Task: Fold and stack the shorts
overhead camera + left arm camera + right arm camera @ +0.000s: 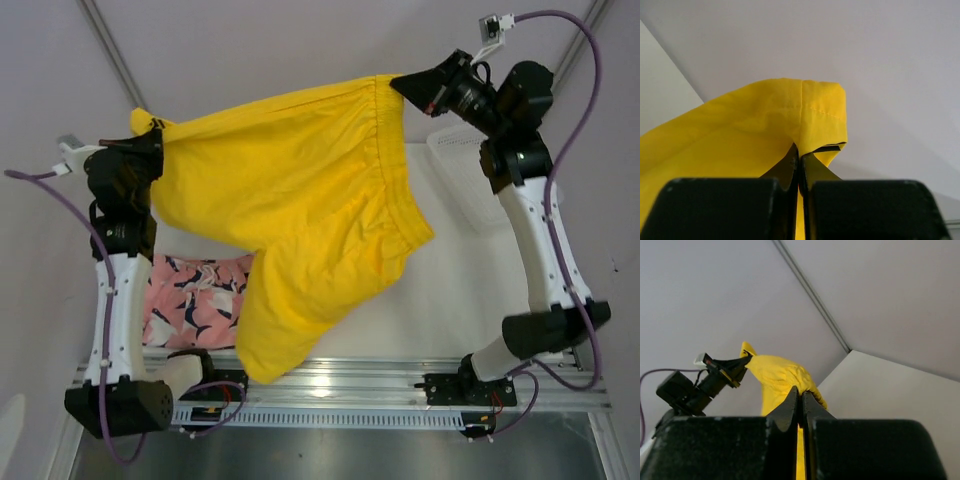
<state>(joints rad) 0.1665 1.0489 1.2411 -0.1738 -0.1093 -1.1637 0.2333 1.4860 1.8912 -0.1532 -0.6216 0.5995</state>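
Both our grippers are clenched on the yellow shorts (300, 200): the left gripper (152, 132) pinches a hemmed corner, and the right gripper (402, 86) an end of the gathered waistband. We hold the garment in the air, its long axis running from arm to arm, its loose cloth sagging toward the near edge. Below, the table (450, 300) shows bare room on our right. The pink shorts (195, 295) lie beside our left arm, partly hidden by yellow cloth, so we judge that arm nearer the stack. A mesh basket (465, 165) sits near the right arm.
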